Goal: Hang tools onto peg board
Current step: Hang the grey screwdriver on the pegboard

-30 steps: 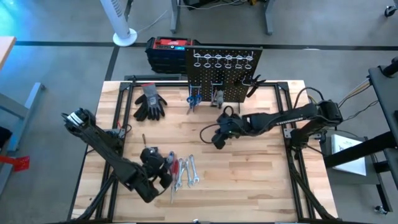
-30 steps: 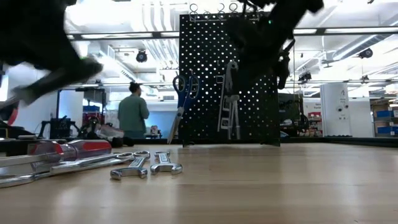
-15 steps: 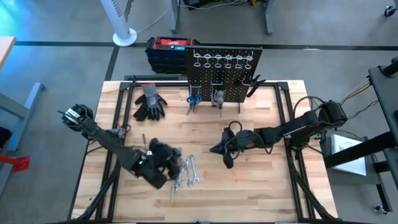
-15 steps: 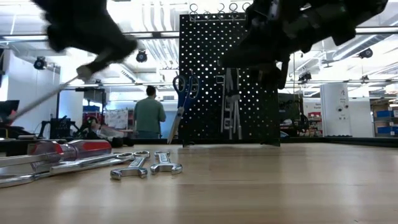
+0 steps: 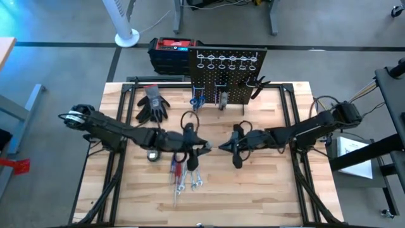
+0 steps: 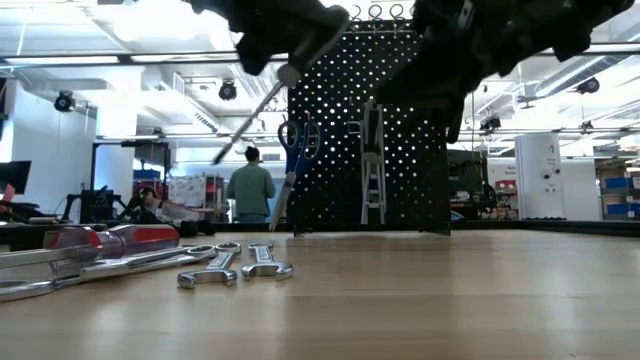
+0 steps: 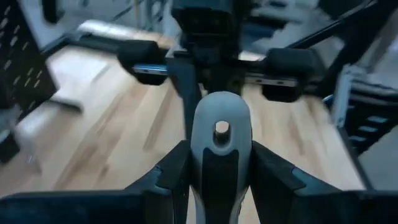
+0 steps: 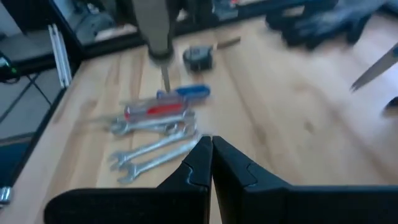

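My left gripper (image 5: 201, 147) is over the table's middle, shut on a grey-and-black-handled screwdriver (image 7: 219, 134). Its bare shaft (image 6: 250, 115) slants down in the low view. My right gripper (image 5: 224, 149) faces it from the right, shut and empty (image 8: 210, 149). The black peg board (image 5: 228, 79) stands upright at the far edge. Blue-handled scissors (image 6: 292, 150) and a silver tool (image 6: 372, 165) hang on it. Red- and blue-handled screwdrivers and silver wrenches (image 5: 183, 174) lie flat on the table, also in the right wrist view (image 8: 155, 124). My left gripper pinches the screwdriver's handle (image 7: 208, 174) between its two fingers, one on each side. The handle lies across the fingers, and the shaft (image 8: 165, 78) runs down and back below them. The fingers come from the table's left. The screwdriver is lifted clear of the table, shaft slanting down.
Grey-black gloves (image 5: 152, 104) lie at the far left. A small round dark object (image 5: 152, 154) sits left of the tool pile. A red-topped black box (image 5: 171, 49) stands behind the board. A person (image 6: 250, 190) stands in the room beyond. Bare wood lies near and right.
My left gripper has swung from the near-left, by the tool pile, up and toward the table's middle, carrying the screwdriver clear of the table. My right gripper has drawn a little toward the near edge and now faces the left gripper.
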